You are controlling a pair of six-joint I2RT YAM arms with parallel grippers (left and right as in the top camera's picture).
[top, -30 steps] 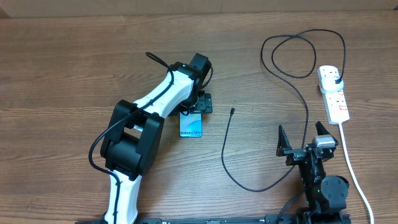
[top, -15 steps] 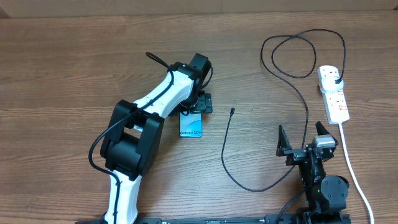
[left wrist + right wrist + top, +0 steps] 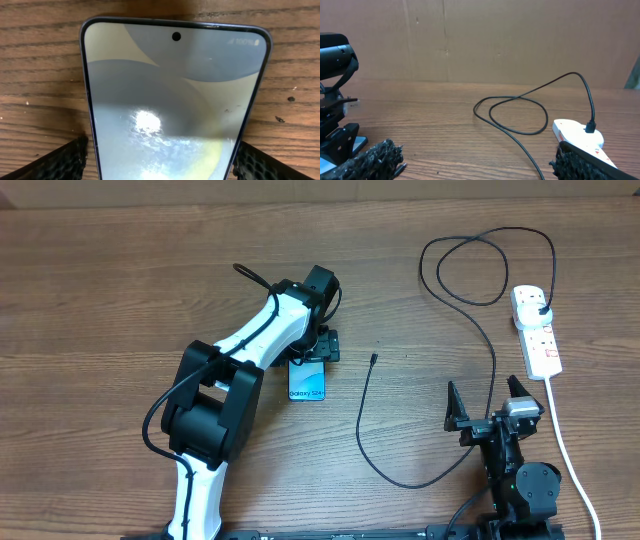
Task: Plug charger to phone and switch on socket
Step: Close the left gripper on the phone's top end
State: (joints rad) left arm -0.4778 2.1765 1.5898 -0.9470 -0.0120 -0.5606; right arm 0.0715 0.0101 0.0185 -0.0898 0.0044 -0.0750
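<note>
The phone [image 3: 307, 383] lies flat on the wooden table, blue screen up, and fills the left wrist view [image 3: 175, 75]. My left gripper [image 3: 309, 363] straddles its far end, one finger against each long edge [image 3: 160, 162]. The charger [image 3: 365, 430] runs from its black plug in the socket [image 3: 536, 332] through a loop to its loose connector tip [image 3: 373, 359], right of the phone. My right gripper [image 3: 490, 405] is open and empty near the front edge, with the cable lying on the table well below it. The socket [image 3: 577, 132] and cable [image 3: 520, 112] show in the right wrist view.
The power strip's thick white cord [image 3: 565, 440] runs down the right side to the front edge. A brown cardboard wall [image 3: 495, 40] stands behind the table. Bare wood lies left of the left arm [image 3: 220, 410].
</note>
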